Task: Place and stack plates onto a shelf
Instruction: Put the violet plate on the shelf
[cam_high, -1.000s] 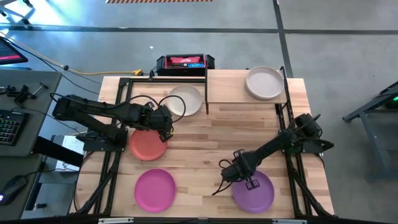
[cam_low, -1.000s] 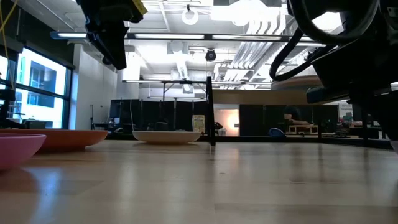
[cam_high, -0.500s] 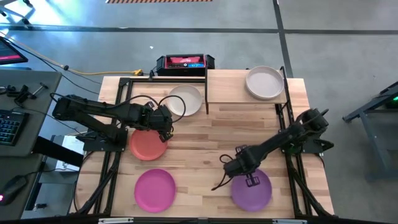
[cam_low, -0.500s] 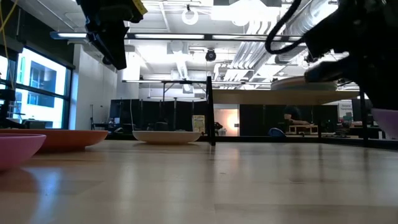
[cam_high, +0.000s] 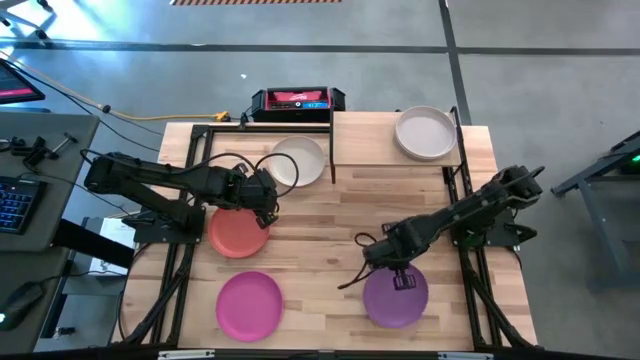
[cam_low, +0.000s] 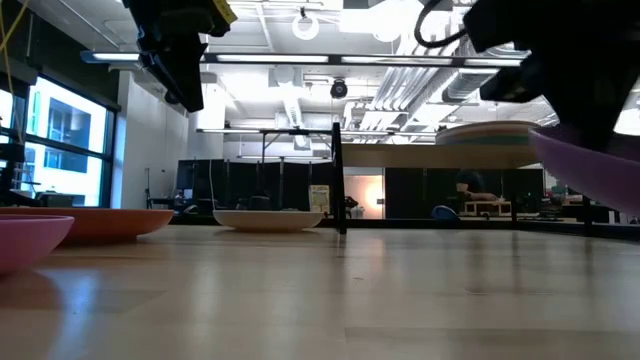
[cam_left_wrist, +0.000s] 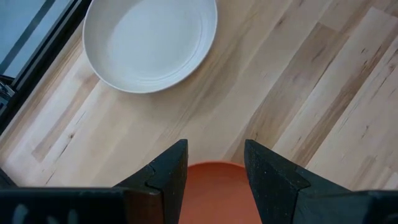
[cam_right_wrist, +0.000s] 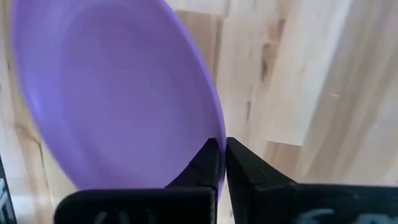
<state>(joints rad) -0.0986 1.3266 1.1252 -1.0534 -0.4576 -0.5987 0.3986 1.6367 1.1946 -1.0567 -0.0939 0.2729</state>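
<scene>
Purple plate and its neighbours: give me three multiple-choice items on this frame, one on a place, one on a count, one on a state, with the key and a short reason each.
1. Where does the cream plate sit?
A. on the shelf
B. beside the magenta plate
C. under the left gripper

2. How many plates show in the high view?
A. three
B. five
C. eight

3. What is the state of the right gripper?
A. open above the table
B. shut on the purple plate
C. shut on nothing

Key: 1 A, the cream plate lies on the raised wood panel at the table's far edge. 2 B, cream, white, coral red, magenta and purple. 3 B, its fingers pinch the purple plate's rim, and the low view shows that plate off the table.
</scene>
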